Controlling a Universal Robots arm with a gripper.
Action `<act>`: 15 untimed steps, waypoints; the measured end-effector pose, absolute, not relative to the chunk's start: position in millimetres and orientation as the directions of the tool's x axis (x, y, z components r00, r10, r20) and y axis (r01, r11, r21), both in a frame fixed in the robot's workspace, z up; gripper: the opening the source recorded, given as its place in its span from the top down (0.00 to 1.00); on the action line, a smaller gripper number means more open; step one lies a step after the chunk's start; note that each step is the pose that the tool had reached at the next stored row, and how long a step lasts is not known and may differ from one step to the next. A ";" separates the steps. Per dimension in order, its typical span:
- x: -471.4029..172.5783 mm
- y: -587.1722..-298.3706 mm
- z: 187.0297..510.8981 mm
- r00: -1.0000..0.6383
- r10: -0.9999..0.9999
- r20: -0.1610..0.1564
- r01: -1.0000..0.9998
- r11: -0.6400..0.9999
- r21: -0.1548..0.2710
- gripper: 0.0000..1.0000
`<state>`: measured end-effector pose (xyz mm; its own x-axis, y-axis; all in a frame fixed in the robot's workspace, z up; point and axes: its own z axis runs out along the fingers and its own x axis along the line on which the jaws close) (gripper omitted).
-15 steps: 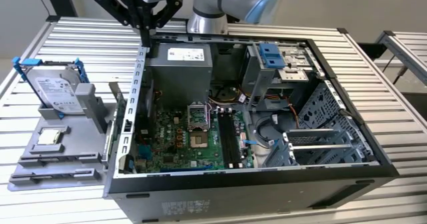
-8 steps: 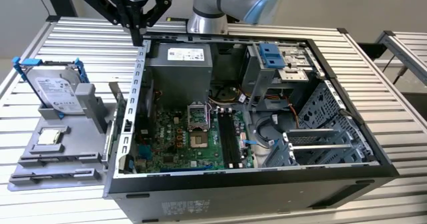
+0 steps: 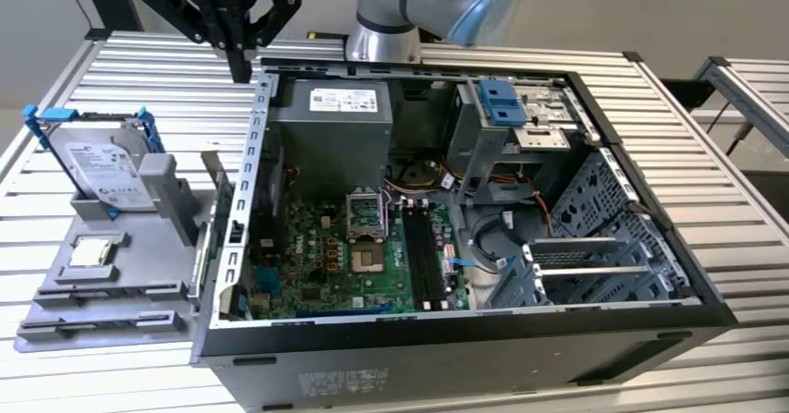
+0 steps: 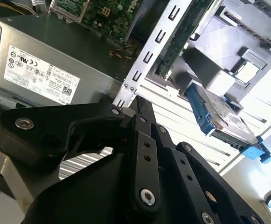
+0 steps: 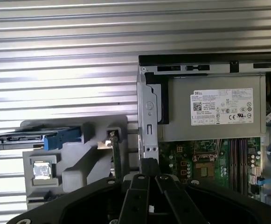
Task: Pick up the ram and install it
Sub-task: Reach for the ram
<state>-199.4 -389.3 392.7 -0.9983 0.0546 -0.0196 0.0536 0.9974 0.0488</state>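
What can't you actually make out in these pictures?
- Ram: edge-on in the first wrist view, one end behind the end effector; its chips are unseen.
- Arm: cut off by the exterior view's top edge.

ram (image 5: 116, 158) pt. hidden, arm (image 3: 407, 11) cut off

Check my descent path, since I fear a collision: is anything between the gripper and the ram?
Nothing visible does. The ram stands on edge in the grey holder, its upper edge bare; the gripper hangs above, by the case wall, which stands close beside the ram.
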 end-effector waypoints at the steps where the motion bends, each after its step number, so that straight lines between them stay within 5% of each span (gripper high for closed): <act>1: -200.2 -389.0 392.7 -0.999 0.049 -0.020 0.048 0.998 0.049 1.00; 15: -232.6 -384.5 392.6 -0.999 0.034 -0.021 0.032 0.998 0.049 1.00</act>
